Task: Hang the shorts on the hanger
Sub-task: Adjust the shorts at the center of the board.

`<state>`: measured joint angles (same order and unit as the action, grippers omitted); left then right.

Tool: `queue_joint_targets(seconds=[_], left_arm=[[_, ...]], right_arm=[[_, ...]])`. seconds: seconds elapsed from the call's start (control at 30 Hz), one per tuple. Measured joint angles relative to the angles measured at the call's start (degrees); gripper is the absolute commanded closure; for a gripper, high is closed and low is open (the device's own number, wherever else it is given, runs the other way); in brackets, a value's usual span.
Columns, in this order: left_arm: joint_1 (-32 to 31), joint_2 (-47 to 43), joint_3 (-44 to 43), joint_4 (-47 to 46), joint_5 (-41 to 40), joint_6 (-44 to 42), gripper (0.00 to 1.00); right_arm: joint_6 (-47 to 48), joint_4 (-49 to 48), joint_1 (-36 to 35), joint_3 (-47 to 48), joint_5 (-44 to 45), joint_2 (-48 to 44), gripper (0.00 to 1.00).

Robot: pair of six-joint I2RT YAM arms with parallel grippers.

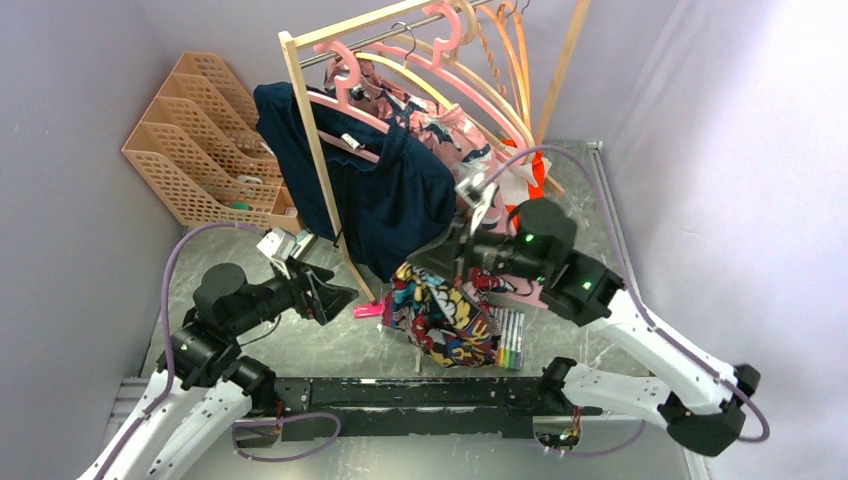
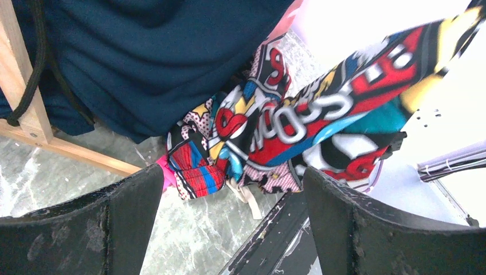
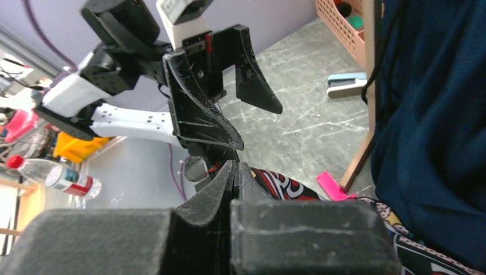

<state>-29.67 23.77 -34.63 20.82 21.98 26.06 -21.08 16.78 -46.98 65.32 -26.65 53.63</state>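
The comic-print shorts (image 1: 440, 315) hang bunched over the table's middle, their top edge pulled up to my right gripper (image 1: 415, 265). That gripper is shut on the shorts, its jaws pressed together (image 3: 236, 166) with printed fabric (image 3: 286, 186) just beneath. My left gripper (image 1: 340, 290) stands open to the left of the shorts, apart from them. In the left wrist view the shorts (image 2: 286, 132) stretch up to the right, ahead of the wide jaws (image 2: 232, 180). A large pale-pink hanger (image 1: 490, 97) hangs on the rail at the back.
A wooden rack post (image 1: 325, 170) and a navy garment (image 1: 390, 200) stand just behind the shorts. Peach file baskets (image 1: 200, 140) sit back left. Coloured markers (image 1: 508, 340), a magenta object (image 1: 366, 311) and a black rail (image 1: 420, 392) lie near the front.
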Motion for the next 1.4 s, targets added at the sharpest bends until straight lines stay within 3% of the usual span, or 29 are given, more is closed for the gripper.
queue_joint_targets(seconds=[0.23,0.4,0.6,0.77,1.13,1.2,1.4], left_arm=[[0.00,-1.53,0.35,0.04,-0.39,0.00,0.04],[0.00,-2.75,0.31,0.50,-0.52,0.00,0.03],[0.00,-4.79,-0.68,2.25,0.92,0.28,0.03],[0.00,-7.56,-0.96,2.99,2.45,1.88,0.05],[0.00,-4.96,-0.94,1.20,5.14,5.55,0.07],[0.00,-4.48,-0.94,1.05,5.11,5.79,0.14],[0.00,-3.61,-0.94,1.27,3.93,6.25,0.57]], right_arm=[[1.18,-6.19,-18.43,-4.24,23.71,5.01,1.00],[0.50,-11.39,-24.15,-4.02,37.09,10.88,1.00],[-2.34,-15.85,-26.18,-1.70,47.98,18.58,1.00],[-5.29,-20.48,-26.27,-0.79,51.30,21.07,1.00],[-8.09,-30.08,-28.76,3.69,49.42,25.64,1.00],[-8.48,-30.71,-29.24,3.69,48.70,25.90,1.00],[-8.83,-31.93,-29.81,3.78,47.43,25.97,1.00]])
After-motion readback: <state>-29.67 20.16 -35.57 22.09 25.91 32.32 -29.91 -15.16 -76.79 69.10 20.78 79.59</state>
